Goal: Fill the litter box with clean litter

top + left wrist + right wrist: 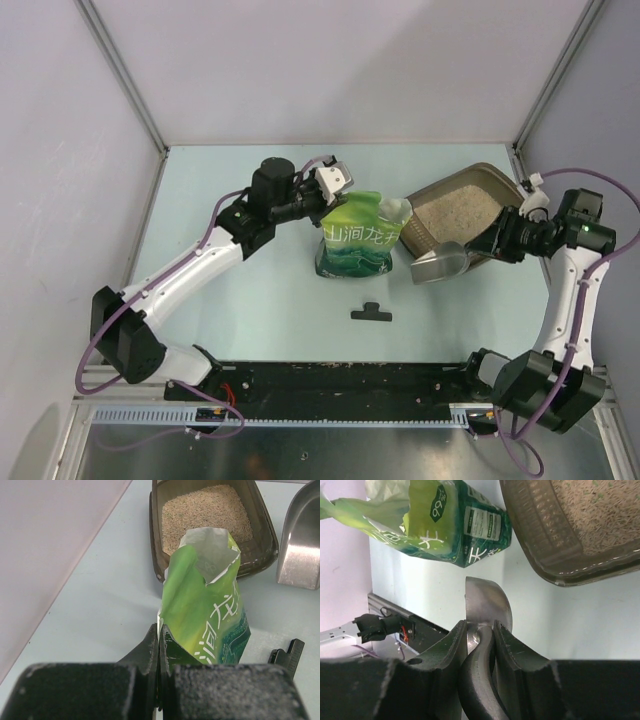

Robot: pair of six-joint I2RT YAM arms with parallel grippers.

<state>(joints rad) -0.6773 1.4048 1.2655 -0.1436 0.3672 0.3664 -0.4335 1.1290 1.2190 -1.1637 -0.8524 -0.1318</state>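
Behind the open mouth of the green bag (205, 615), as my left wrist camera shows it, the near wall of the litter box (156, 540) is partly hidden, and I cannot see inside the bag. The clean litter (205, 515) lies in the box, at the table's far right. My left gripper (159, 640) is pinched tight on the bag's edge. My right gripper (480, 630) clamps the handle of the metal scoop (487, 605), whose bowl overlaps the box's near corner from above; I cannot tell whether they touch or what it holds. A black clip (371, 313) lies near the bag.
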